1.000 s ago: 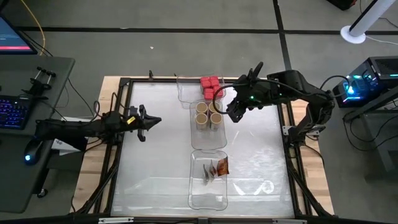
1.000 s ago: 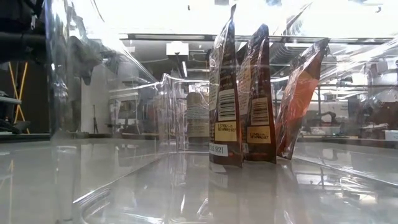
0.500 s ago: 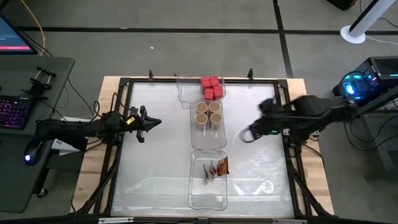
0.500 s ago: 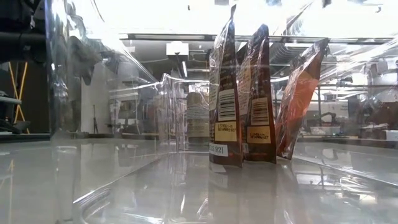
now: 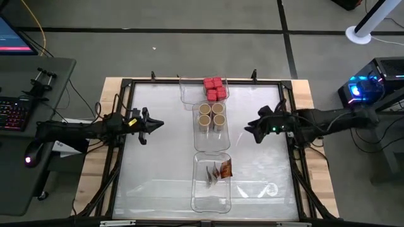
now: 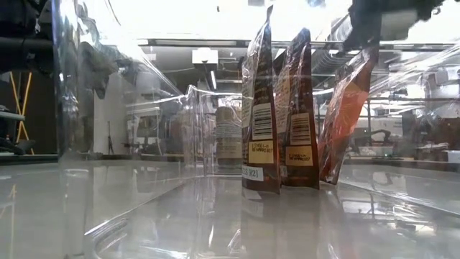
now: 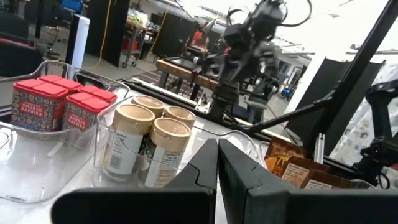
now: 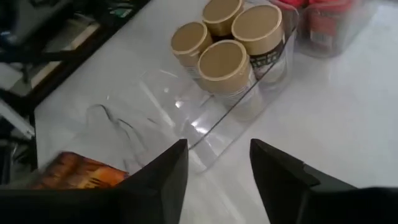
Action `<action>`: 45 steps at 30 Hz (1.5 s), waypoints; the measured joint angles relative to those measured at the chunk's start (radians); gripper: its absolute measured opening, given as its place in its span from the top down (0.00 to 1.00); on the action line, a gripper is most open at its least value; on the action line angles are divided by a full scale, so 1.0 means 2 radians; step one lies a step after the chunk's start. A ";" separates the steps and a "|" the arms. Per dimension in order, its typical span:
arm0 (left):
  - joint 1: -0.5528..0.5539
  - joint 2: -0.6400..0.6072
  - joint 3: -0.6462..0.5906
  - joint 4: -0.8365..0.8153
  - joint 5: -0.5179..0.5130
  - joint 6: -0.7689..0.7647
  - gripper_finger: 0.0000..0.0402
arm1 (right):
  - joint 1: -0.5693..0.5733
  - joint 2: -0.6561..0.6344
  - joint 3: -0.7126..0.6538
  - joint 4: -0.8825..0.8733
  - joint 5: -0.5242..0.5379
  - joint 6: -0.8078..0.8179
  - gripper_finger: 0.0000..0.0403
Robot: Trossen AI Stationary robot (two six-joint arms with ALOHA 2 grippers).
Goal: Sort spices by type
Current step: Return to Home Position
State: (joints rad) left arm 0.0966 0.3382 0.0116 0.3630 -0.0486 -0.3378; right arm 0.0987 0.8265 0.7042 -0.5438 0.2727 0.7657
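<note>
My right jaws stand apart with nothing between them; through the wrist camera I see the two dark fingers (image 8: 281, 177) spread over bare desk (image 5: 158, 164). From above, those jaws hang over the desk just right of the middle clear tray (image 5: 212, 144), with the right arm (image 5: 328, 120) stretched in low from the right edge.

My left jaws are pressed together and hold nothing; their fingers (image 7: 193, 180) meet in a thin seam. They sit over the left part of the desk, aimed at the centre and well apart from the trays, on the left arm (image 5: 76, 131), which reaches in from the left edge.

The three trays run in a line down the middle of the desk. The far tray (image 5: 188, 94) holds four red boxy containers (image 5: 214, 89) packed in a square. The middle tray holds four round jars with tan tops (image 5: 211, 115), also in a square, at its far end. The near tray (image 5: 211, 200) holds the flat brown-orange packets (image 5: 221, 170). In the low view they stand on edge, leaning against each other, and I can count three there.
</note>
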 joint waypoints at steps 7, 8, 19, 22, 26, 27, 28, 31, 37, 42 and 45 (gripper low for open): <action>0.000 0.000 0.000 0.000 0.000 0.000 1.00 | -0.057 -0.150 -0.143 0.110 -0.112 -0.097 0.77; 0.000 0.000 0.000 0.000 0.000 0.000 1.00 | -0.057 -0.172 -0.160 0.126 -0.124 -0.107 0.81; 0.000 0.000 0.000 0.000 0.000 0.000 1.00 | -0.057 -0.306 -0.303 0.270 -0.160 -0.181 0.99; 0.000 0.000 0.000 0.000 0.000 0.000 1.00 | -0.057 -0.307 -0.327 0.295 -0.161 -0.195 0.99; 0.000 0.000 0.000 0.000 0.000 0.000 1.00 | -0.057 -0.307 -0.346 0.316 -0.161 -0.232 1.00; 0.000 0.000 0.000 0.000 0.000 0.000 1.00 | -0.057 -0.306 -0.347 0.308 -0.161 -0.238 1.00; 0.000 0.000 0.000 0.000 0.000 0.000 1.00 | -0.057 -0.305 -0.347 0.291 -0.161 -0.241 0.99; 0.000 0.000 0.000 0.000 0.000 0.000 1.00 | -0.057 -0.301 -0.346 0.277 -0.154 -0.243 0.98; 0.000 0.000 0.000 0.000 0.000 0.000 1.00 | -0.057 -0.299 -0.346 0.276 -0.152 -0.243 0.97; 0.000 0.000 0.000 0.000 0.000 0.000 1.00 | -0.057 -0.301 -0.346 0.275 -0.151 -0.231 0.97; 0.000 -0.013 0.000 -0.010 0.000 0.000 1.00 | -0.056 -0.342 -0.346 0.279 -0.151 -0.226 0.97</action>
State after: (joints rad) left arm 0.0963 0.3121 0.0120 0.3424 -0.0485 -0.3378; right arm -0.0136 0.1435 0.0114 0.0146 -0.0299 0.3131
